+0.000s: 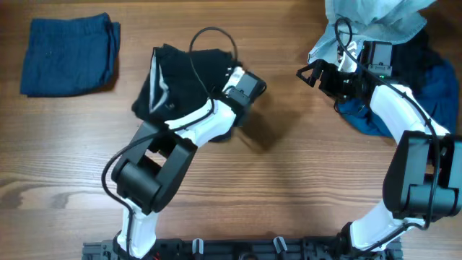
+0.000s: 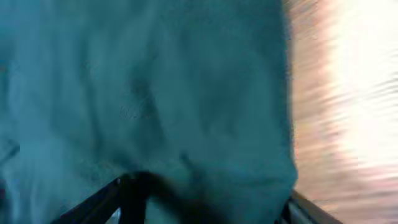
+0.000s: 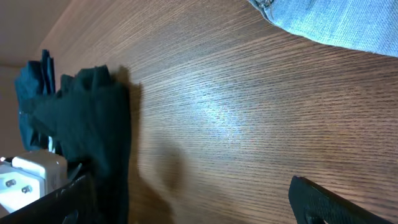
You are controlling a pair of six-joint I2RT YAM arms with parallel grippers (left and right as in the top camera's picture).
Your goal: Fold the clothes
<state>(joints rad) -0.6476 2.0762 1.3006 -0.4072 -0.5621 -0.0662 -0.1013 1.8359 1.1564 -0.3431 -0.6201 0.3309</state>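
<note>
At centre table, left gripper (image 2: 208, 202), grip indiscernible, hovers over black shorts (image 1: 184, 76), right gripper (image 1: 309, 72) wide, empty: pinch one edge only, fold flat.

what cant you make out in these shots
- left gripper: the left wrist view is blurred and filled by the black shorts; overhead, its own wrist hides the jaws, so grip unclear
- clothes pile: cut off by overhead's top and right edges, partly under the right arm
</note>
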